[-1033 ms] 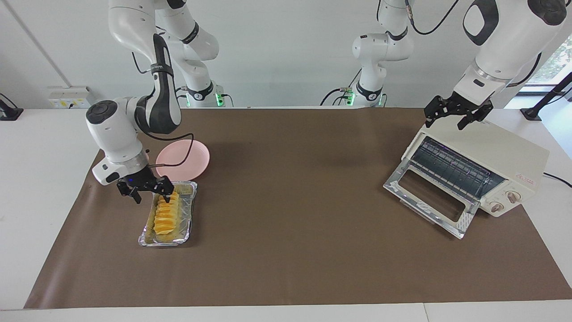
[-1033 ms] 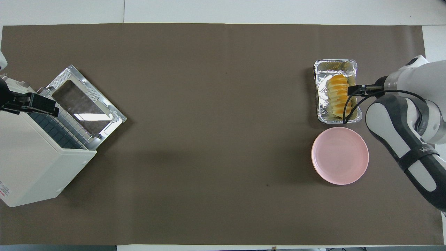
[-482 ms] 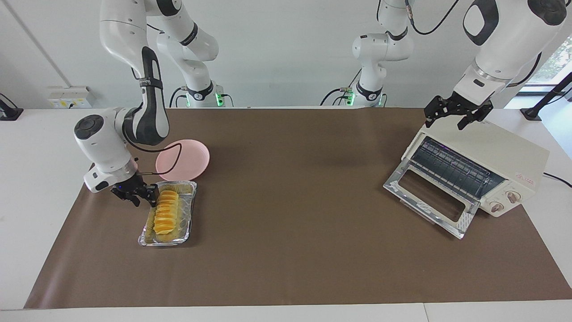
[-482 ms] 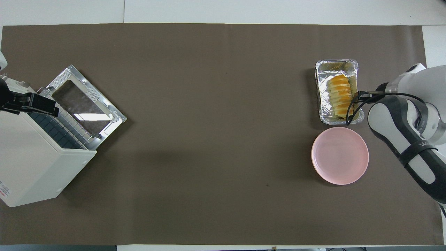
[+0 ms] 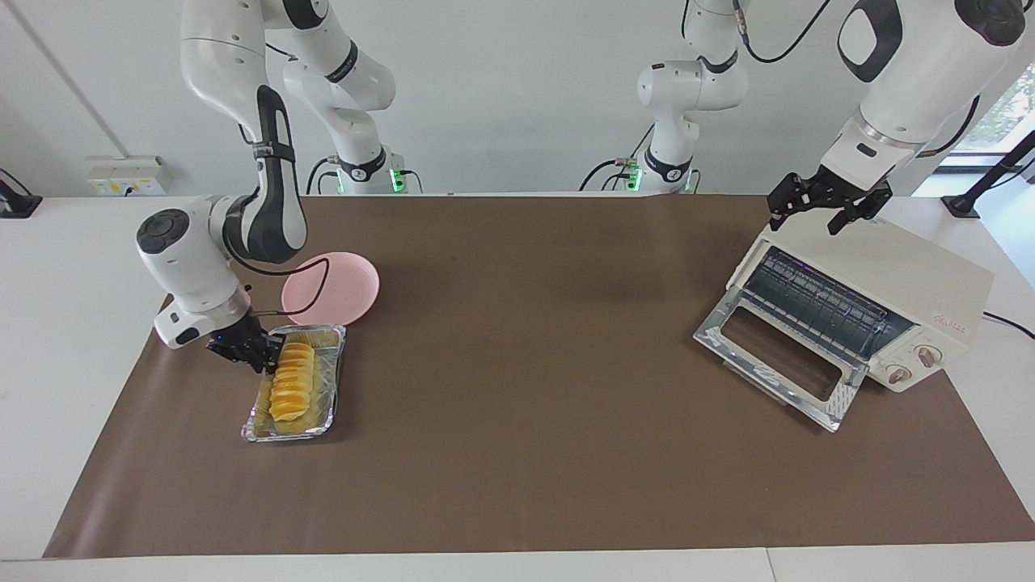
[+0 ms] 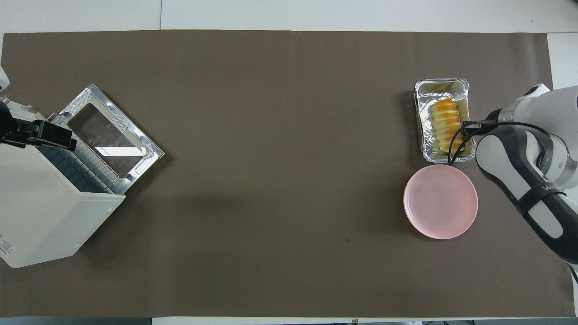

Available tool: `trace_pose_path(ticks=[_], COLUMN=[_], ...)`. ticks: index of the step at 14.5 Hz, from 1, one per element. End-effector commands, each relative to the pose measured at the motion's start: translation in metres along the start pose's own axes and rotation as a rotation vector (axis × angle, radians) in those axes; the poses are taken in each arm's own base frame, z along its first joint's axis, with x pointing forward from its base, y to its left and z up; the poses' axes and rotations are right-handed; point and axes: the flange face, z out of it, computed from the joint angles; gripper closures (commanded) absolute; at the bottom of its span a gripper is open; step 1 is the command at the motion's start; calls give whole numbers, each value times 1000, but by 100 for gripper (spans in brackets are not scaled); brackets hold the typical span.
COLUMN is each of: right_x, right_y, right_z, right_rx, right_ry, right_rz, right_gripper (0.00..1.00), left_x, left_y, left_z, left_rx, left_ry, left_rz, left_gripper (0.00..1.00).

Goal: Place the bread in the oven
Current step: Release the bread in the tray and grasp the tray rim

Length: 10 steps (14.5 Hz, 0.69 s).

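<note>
The bread (image 5: 291, 383) (image 6: 446, 124), a ridged yellow-orange loaf, lies in a silver foil tray (image 5: 328, 378) (image 6: 426, 135) toward the right arm's end of the table. My right gripper (image 5: 264, 353) (image 6: 465, 127) is low at the tray's rim, on the side toward that end, and shut on the rim beside the loaf. The cream-white oven (image 5: 897, 271) (image 6: 36, 203) stands at the left arm's end with its glass door (image 5: 776, 356) (image 6: 108, 135) dropped open and the rack showing. My left gripper (image 5: 808, 218) (image 6: 45, 134) hangs open over the oven's top and waits.
A round pink plate (image 5: 335, 287) (image 6: 440, 201) lies just nearer to the robots than the foil tray, almost touching it. A brown mat (image 5: 525, 364) covers the table between the tray and the oven.
My right gripper has lowered from over the bread to the tray's rim and shut there. Tray and bread have slid a little toward the right arm's end. The left arm has not moved.
</note>
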Motion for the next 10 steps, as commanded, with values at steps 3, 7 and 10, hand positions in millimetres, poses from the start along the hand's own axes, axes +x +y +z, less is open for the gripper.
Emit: trace_pose_path(ticks=[3,7,10], right_x=[1,16,38], right_y=[-1,-24,-65], right_z=[-2,-19,-51], right_rx=[-3,1,11], right_ry=[25,61,102], right_rz=[-38,-71,-116], right_gripper=[100,100,100], left_x=[-6,-6,-6], left_y=[-1,-1,-1], left_z=[-3,-3,-3], left_rx=[15,14,13], left_ry=[15,15,15], left_rz=[-11,-11,-12], left_gripper=[0,0,0])
